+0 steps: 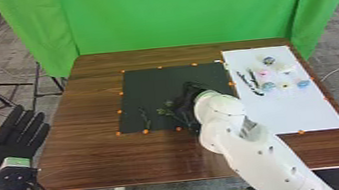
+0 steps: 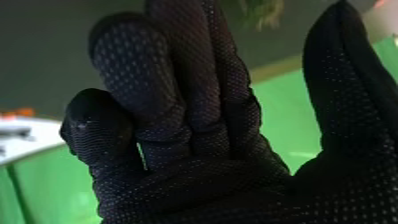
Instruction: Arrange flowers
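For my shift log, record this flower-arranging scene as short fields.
right hand: over the black mat, fingers curled
left hand: open, off the table's left side
greenery: sprigs on the mat, left of the right hand
flower heads: pink, blue, yellowish, on the white board
dark slender pieces: beside them, kind unclear

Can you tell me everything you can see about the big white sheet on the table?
The white sheet is a flat, smooth-looking rectangle lying on the right side of the brown table, beside the black mat. Small orange marks dot its edges. Toward its far end lie small pink and blue flower heads, plus thin dark pieces. The robot's right arm crosses in front of its left edge. I can't tell if it's paper or board.
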You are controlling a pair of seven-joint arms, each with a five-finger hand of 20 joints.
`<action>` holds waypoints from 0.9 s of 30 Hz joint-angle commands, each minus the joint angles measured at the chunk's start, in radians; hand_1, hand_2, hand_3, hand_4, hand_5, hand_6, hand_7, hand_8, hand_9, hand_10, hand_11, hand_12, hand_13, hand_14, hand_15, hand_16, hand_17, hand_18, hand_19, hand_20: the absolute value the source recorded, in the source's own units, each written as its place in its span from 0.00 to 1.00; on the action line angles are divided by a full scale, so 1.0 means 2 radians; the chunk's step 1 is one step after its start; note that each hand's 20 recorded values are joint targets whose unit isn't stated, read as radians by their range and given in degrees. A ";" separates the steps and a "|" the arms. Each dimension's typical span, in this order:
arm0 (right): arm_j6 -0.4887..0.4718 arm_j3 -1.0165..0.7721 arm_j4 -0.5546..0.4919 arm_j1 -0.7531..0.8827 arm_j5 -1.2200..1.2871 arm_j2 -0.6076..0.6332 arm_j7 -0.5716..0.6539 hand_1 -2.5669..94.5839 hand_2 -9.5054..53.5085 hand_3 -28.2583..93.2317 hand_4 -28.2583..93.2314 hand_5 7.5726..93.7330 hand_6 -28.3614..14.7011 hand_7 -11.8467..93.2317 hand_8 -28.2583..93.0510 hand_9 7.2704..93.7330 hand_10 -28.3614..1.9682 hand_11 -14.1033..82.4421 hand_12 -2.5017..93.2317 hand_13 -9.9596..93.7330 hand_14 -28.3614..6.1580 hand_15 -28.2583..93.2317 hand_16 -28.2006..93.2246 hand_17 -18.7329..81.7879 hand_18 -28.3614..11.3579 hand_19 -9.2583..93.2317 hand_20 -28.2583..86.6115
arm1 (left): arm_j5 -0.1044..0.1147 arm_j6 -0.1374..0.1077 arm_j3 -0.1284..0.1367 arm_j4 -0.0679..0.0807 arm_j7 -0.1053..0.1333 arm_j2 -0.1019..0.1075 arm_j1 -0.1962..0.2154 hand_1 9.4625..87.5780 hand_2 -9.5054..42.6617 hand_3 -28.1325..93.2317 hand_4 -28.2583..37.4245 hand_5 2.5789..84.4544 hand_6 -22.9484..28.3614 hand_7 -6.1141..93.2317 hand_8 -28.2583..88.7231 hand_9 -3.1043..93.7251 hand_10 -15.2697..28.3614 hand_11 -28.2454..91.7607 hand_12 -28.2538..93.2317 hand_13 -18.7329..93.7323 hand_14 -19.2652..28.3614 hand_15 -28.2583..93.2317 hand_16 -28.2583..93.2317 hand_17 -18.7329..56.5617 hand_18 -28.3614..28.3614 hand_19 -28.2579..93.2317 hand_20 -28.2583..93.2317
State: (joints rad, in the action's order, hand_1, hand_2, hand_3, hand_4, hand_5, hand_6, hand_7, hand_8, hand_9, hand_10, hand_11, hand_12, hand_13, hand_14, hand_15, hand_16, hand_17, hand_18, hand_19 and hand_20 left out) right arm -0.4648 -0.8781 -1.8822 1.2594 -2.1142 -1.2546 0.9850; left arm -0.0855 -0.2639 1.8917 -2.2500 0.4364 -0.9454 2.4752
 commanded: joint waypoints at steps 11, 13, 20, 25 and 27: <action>0.008 -0.038 -0.042 0.059 0.086 0.019 0.001 0.33 0.43 0.88 0.21 0.54 0.43 0.81 0.52 0.83 0.15 0.25 0.16 0.97 0.57 0.56 0.47 0.77 0.17 1.00 0.57 | 0.003 -0.001 0.000 0.000 0.002 -0.009 0.012 0.20 0.43 0.81 0.00 0.40 0.59 0.22 0.15 0.39 0.69 0.46 0.35 0.38 0.71 0.56 0.17 0.18 0.72 0.45 0.31; 0.008 -0.038 -0.040 0.059 0.091 0.017 0.003 0.33 0.44 0.88 0.21 0.54 0.43 0.81 0.53 0.82 0.14 0.25 0.15 0.97 0.56 0.55 0.47 0.77 0.17 1.00 0.57 | 0.003 0.001 -0.002 0.002 0.002 -0.008 0.010 0.20 0.43 0.81 0.00 0.40 0.59 0.22 0.15 0.39 0.69 0.46 0.35 0.38 0.71 0.56 0.17 0.18 0.72 0.45 0.31; 0.012 -0.046 -0.038 0.068 0.110 0.007 0.002 0.33 0.45 0.88 0.20 0.54 0.42 0.81 0.53 0.79 0.12 0.25 0.14 0.96 0.54 0.54 0.46 0.75 0.17 1.00 0.56 | 0.004 -0.001 -0.006 0.004 -0.004 -0.009 0.006 0.19 0.43 0.80 0.00 0.40 0.59 0.22 0.15 0.39 0.69 0.46 0.35 0.38 0.71 0.56 0.17 0.18 0.72 0.45 0.31; 0.019 -0.050 -0.040 0.071 0.123 0.004 -0.004 0.34 0.45 0.88 0.20 0.54 0.43 0.81 0.52 0.78 0.12 0.25 0.14 0.96 0.54 0.54 0.46 0.75 0.17 1.00 0.56 | 0.005 -0.003 -0.003 0.003 -0.004 -0.010 0.010 0.19 0.43 0.80 0.00 0.41 0.60 0.22 0.15 0.39 0.69 0.46 0.35 0.38 0.71 0.56 0.17 0.18 0.72 0.45 0.31; 0.017 -0.052 -0.043 0.073 0.116 0.003 -0.010 0.34 0.45 0.87 0.19 0.54 0.43 0.81 0.52 0.78 0.13 0.25 0.14 0.95 0.54 0.54 0.46 0.75 0.16 1.00 0.56 | 0.003 0.000 -0.003 0.005 -0.007 -0.009 0.009 0.19 0.43 0.80 0.00 0.41 0.60 0.22 0.15 0.39 0.69 0.47 0.35 0.38 0.71 0.56 0.17 0.18 0.72 0.45 0.31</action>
State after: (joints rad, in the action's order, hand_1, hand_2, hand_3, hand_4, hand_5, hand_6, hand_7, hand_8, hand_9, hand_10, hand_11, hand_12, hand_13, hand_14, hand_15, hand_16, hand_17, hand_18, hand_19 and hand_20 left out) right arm -0.4446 -0.9800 -1.9645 1.3838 -1.8912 -1.2356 0.9820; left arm -0.0764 -0.2645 1.8822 -2.2450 0.4373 -0.9571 2.4836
